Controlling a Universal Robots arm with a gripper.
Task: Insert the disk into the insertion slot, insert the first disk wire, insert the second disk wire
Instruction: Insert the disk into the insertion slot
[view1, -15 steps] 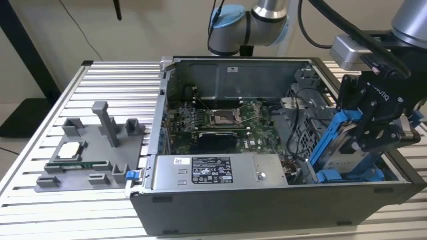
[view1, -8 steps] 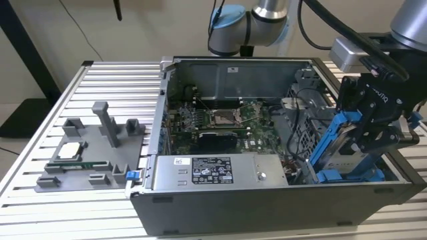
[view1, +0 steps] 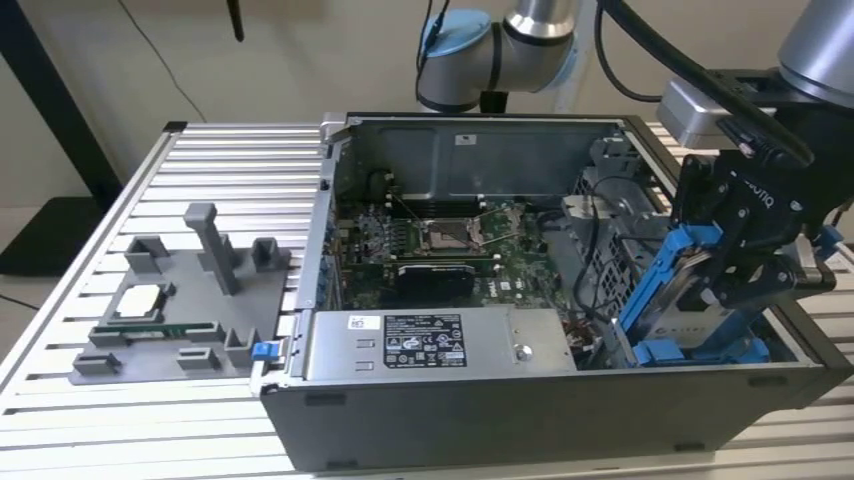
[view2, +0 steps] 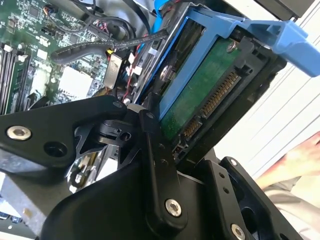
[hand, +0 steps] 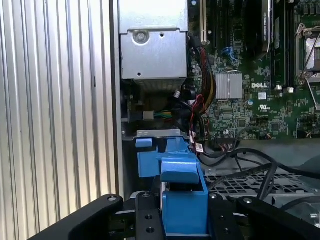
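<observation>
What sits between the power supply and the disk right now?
A wire bundle from the power supply fills the gap to the disk, per first wrist view.

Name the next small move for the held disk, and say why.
Probably lower the disk straighter into the drive bay: the pincer grips it tilted, its lower end inside the computer case, its upper end jutting above the case's rim.

A robotics lab is pictured: an opened computer case (view1: 534, 420) is set on a slatted metal table (view1: 227, 160), beside a grey parts holder (view1: 187, 300), beneath a robot arm (view1: 521, 40).
</observation>
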